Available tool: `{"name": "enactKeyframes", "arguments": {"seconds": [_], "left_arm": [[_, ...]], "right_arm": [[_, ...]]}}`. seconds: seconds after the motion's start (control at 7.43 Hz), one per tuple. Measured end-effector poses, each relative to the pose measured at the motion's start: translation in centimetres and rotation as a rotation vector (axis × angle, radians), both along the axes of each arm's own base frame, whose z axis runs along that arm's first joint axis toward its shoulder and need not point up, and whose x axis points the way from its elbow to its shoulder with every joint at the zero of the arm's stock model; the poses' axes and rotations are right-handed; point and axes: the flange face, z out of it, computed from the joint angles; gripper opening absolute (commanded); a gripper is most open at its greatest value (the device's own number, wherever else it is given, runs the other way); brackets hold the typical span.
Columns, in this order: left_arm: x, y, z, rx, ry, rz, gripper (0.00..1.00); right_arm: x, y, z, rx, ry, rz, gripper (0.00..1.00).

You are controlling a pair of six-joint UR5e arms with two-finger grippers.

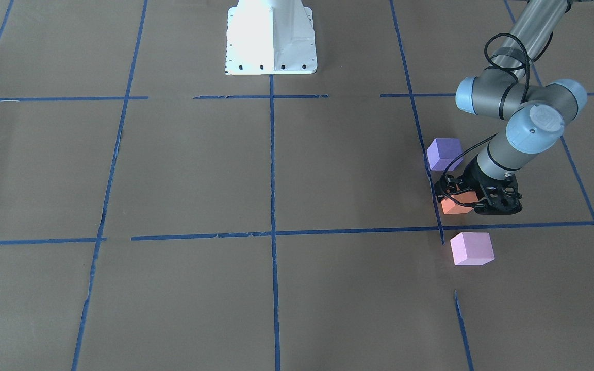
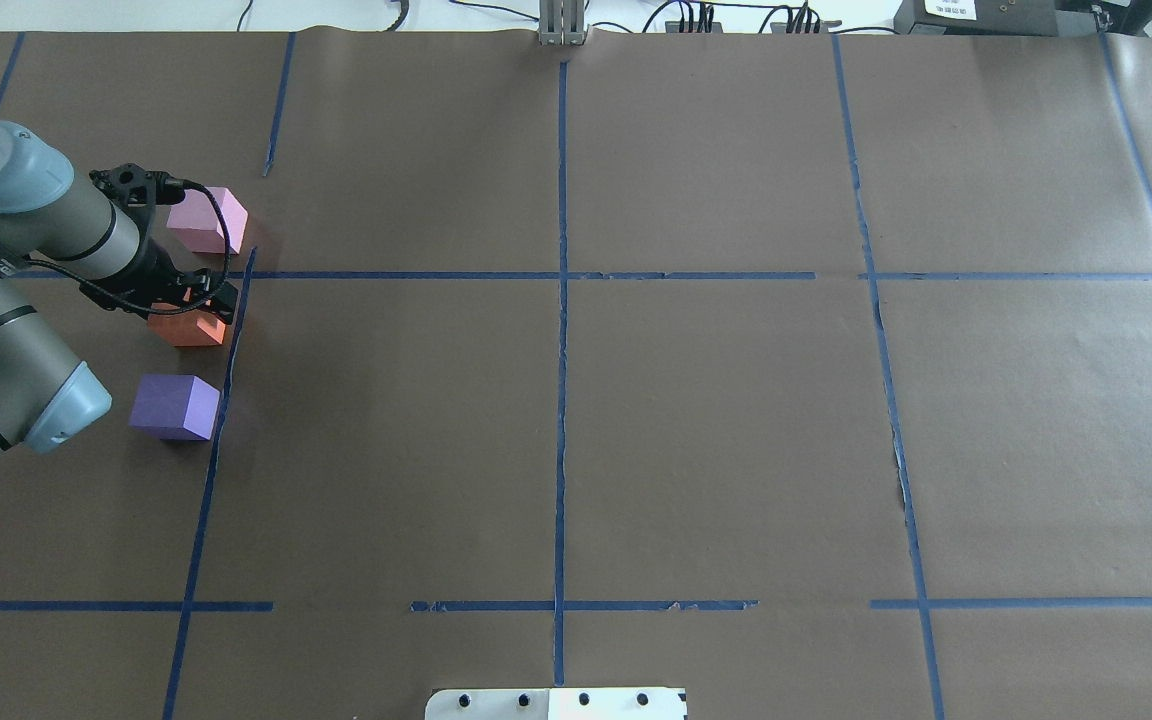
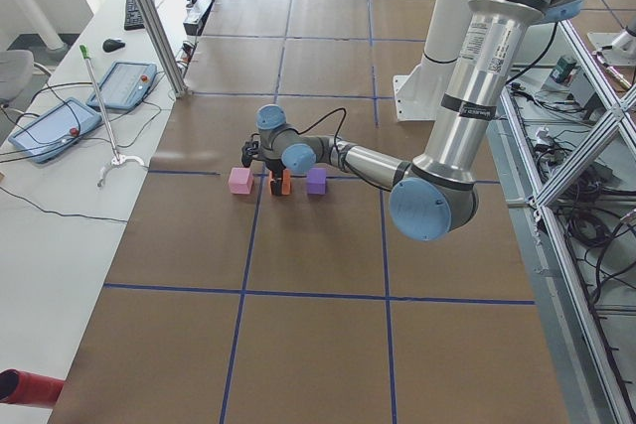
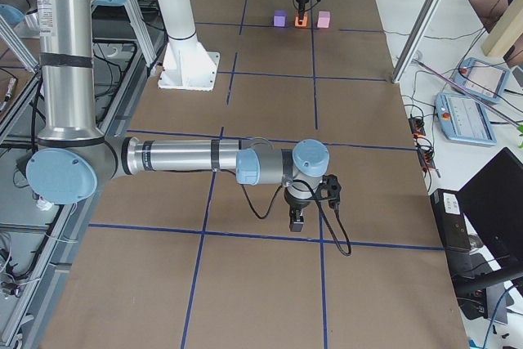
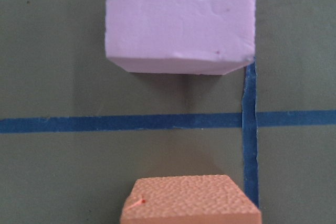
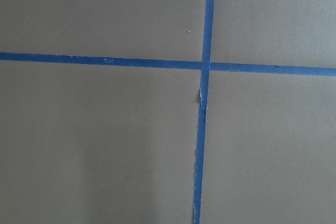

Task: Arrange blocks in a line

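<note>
Brown paper-covered table (image 2: 716,430), gridded with blue tape (image 2: 562,400) — carrying purple (image 2: 176,406), orange (image 2: 188,327), pink blocks (image 2: 206,221).

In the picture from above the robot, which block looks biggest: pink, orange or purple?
1. Purple block and pink block: about alike, too close to rank.
2. Orange block: looks smallest, but only because the left gripper covers part of it.

You are standing in a robotics lab; brown paper gridded with blue tape (image 2: 561,400) is covering the bench (image 2: 716,440); teach pendants (image 3: 48,129) are lying on a side desk; aluminium framing (image 3: 149,22) and cabling are running alongside; a white robot pedestal (image 1: 271,38) is sitting bolted down.
</note>
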Motion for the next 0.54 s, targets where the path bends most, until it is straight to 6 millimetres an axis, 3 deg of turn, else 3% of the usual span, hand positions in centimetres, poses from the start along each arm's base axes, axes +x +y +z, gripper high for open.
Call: {"name": "enactKeyframes", "arguments": {"seconds": [0.54], "left_arm": [[-1.6,1.2,-2.5,0.023,0.035,-0.019,1.0]], "right_arm": [[0.0,0.0,0.0,0.0,0.0,0.0,1.0]]}}
